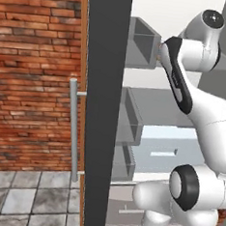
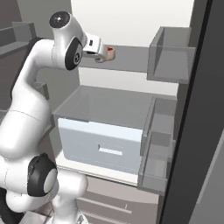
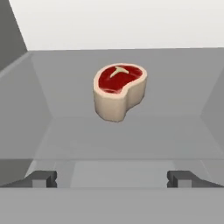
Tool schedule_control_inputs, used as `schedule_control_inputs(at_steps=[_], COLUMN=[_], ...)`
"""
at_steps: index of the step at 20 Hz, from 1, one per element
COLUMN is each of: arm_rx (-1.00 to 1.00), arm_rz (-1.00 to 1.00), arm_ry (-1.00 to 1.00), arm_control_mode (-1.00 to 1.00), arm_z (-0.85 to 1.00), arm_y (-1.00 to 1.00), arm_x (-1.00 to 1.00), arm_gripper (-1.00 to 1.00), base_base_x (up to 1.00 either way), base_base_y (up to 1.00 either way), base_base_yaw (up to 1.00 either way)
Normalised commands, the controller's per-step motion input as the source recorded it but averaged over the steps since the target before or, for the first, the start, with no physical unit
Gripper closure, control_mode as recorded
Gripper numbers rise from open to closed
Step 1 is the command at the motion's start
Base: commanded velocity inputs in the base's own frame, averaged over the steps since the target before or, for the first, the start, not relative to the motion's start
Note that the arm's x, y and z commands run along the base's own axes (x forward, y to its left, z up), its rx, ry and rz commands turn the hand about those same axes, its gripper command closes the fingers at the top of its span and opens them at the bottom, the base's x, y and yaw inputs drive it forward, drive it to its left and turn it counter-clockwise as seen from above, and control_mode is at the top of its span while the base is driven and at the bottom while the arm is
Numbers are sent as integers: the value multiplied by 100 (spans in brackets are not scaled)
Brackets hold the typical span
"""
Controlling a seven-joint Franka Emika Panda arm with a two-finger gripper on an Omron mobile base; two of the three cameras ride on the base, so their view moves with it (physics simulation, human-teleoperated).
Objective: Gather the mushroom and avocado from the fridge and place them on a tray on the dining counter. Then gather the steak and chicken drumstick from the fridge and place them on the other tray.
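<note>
The fridge (image 2: 131, 57) is open, and the arm reaches into it at the height of an upper grey shelf (image 2: 131, 59).

In the hand view, the steak (image 3: 119, 91) lies a little above the centre of the frame, on the flat grey shelf (image 3: 131, 131). It is a red piece with a pale T-shaped mark on top and a thick cream-coloured edge around it. The white back wall of the fridge is behind it, at the top of the frame. The gripper (image 3: 112, 178) is at the bottom of this view. Its two dark fingertips (image 3: 43, 178) stand wide apart, one at the lower left and one at the lower right, and nothing is between them. The jaws are open and they do not touch the steak, which is in front of them and apart.

In the right base view, the steak (image 2: 109, 53) shows as a small red and tan spot in the upper middle of the frame, just beside the end of the hand. Below this shelf there is a pale blue-grey drawer (image 2: 103, 146), and door bins (image 2: 170, 59) are at the right.

In the left base view, the dark edge of the fridge door (image 1: 101, 109) stands in the middle of the frame, with a steel handle (image 1: 73, 131) at its left and a brick wall (image 1: 33, 74) behind.
</note>
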Motion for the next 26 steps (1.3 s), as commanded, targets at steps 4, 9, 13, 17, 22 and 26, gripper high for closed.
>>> schedule_control_inputs(at_steps=[4, 9, 13, 17, 22, 26], arm_rx=[-1, -2, -1, -1, -1, 0], arm_rz=[-8, -5, -3, -1, -1, 0], arm_ry=[0, 2, 3, 3, 4, 3], arm_control_mode=[-100, -100, -100, -100, -100, -100], arm_z=[-2, -2, -3, -4, -5, -5], arm_y=[0, 2, 0, 0, 0, 0], arm_x=[30, 39, 37, 42, 43, 36], arm_gripper=[-100, -100, -100, -100, -100, -100], base_base_x=[0, 0, 0, 0, 0, 0], base_base_y=[0, 0, 0, 0, 0, 0], base_base_yaw=[0, 0, 0, 0, 0, 0])
